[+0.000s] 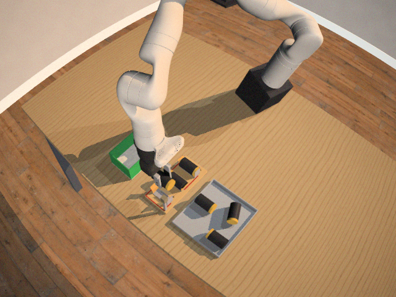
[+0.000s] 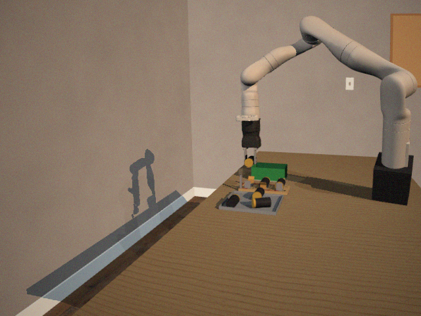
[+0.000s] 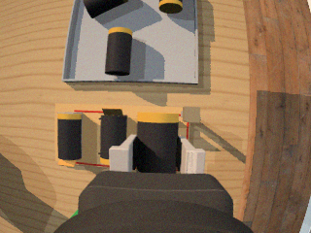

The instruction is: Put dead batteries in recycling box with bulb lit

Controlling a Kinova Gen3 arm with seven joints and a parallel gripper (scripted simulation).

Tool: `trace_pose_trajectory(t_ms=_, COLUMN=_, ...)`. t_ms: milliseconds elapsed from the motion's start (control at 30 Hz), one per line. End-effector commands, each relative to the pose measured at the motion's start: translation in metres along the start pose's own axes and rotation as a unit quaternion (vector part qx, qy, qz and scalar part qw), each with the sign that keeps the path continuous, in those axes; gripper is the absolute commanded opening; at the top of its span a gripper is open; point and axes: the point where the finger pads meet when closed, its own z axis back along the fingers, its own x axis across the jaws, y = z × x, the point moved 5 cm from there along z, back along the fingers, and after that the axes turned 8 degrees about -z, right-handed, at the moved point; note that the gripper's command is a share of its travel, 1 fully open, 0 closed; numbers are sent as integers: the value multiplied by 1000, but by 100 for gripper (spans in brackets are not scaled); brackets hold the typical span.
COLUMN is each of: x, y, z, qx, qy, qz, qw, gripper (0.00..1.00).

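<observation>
above a wood-grained table [image 1: 288,179] [image 2: 258,258], seen from the top, a smooth white arm [image 1: 150,86] [image 2: 249,98] bends down to its gripper [image 1: 162,176] [image 2: 250,159] [image 3: 156,156], over a holder [image 1: 203,171] [image 2: 285,191] [image 3: 92,108] with two seated batteries. three black-and-yellow cylinders lie in a gray tray [image 1: 193,220] [image 2: 249,208] [image 3: 165,68] nearby.

from the exterior, the gripper points straight down, pinching a battery [image 1: 170,184] [image 2: 248,162] [image 3: 157,143] above the holder; the recycling box [image 1: 119,164] [image 2: 269,171], green and rectangular, stands behind.

at the wrist, pale fingers flank the battery's dark barrel; the bulb [image 3: 191,115] is unlit.
</observation>
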Motion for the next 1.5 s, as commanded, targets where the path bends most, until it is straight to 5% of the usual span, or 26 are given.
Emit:
trace_pose_trajectory(t_ms=0, x=8, y=-7, z=33, qx=-7, qy=-16, qz=-4, qw=1000, gripper=57)
trace_pose_trajectory(t_ms=400, x=6, y=2, z=35, qx=-7, qy=-16, qz=-4, qw=1000, gripper=57)
trace_pose_trajectory(t_ms=867, x=-6, y=103, z=33, qx=-7, qy=-16, qz=-4, qw=1000, gripper=57)
trace_pose_trajectory(t_ms=1467, x=-8, y=114, z=33, qx=-7, qy=-16, qz=-3, qw=1000, gripper=57)
